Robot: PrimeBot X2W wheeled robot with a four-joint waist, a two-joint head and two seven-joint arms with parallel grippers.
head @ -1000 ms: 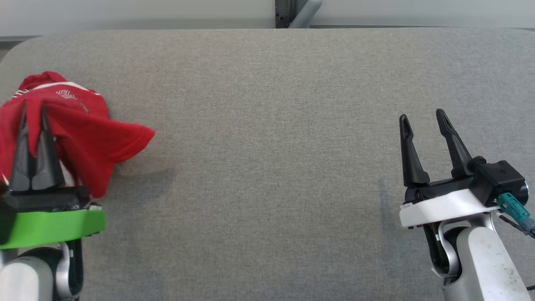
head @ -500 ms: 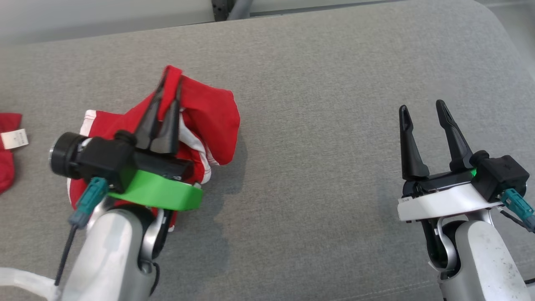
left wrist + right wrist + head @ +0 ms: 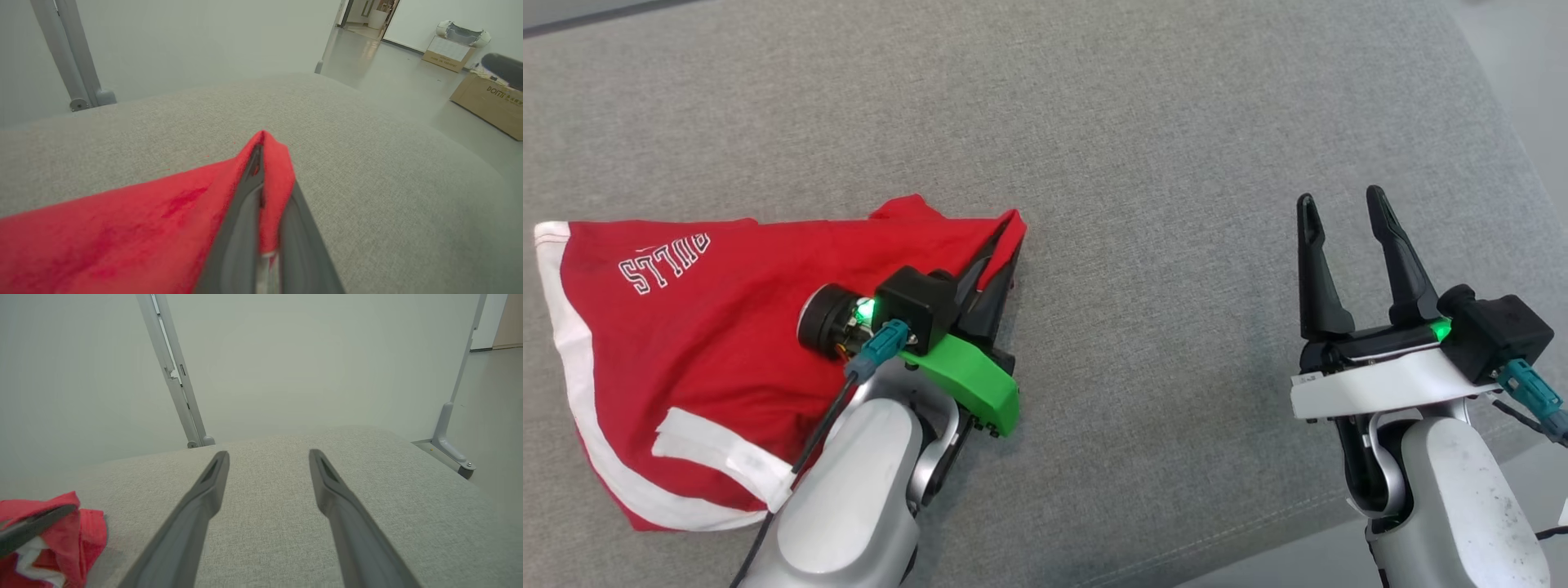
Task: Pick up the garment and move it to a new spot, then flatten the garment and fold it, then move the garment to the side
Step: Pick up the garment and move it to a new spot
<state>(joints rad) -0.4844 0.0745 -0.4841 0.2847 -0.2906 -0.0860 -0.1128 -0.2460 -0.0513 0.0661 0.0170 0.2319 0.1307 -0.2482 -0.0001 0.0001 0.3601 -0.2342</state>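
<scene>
and here we are over the grey counter (image 3: 1143, 122), our left end effector (image 3: 1003, 251) clamped tight on the red garment (image 3: 686, 343), its two dark fingers pinched together with a fold of cloth between them. in the left wrist view that cloth wraps up and over the fingertips, a small red peak right at the end. the pinched corner is the garment's rightmost point in the head view. from there the cloth spreads away to our left, lying on the counter in a rough triangle, mostly flat with a few wrinkles. white trim (image 3: 572, 359) runs down its far left edge and along the bottom, a white band (image 3: 719, 457) sits near the lower edge beside our left forearm, and white lettering (image 3: 663, 263) reads upside down near the top left. over on the other side, our right end effector (image 3: 1339, 200) hangs with its fingers spread wide, well apart from the garment, above bare grey counter near the right edge. in the right wrist view the red cloth and a dark finger of the left end effector show at the lower left. a cardboard box (image 3: 488, 104) stands on the floor beyond the counter in the left wrist view.
</scene>
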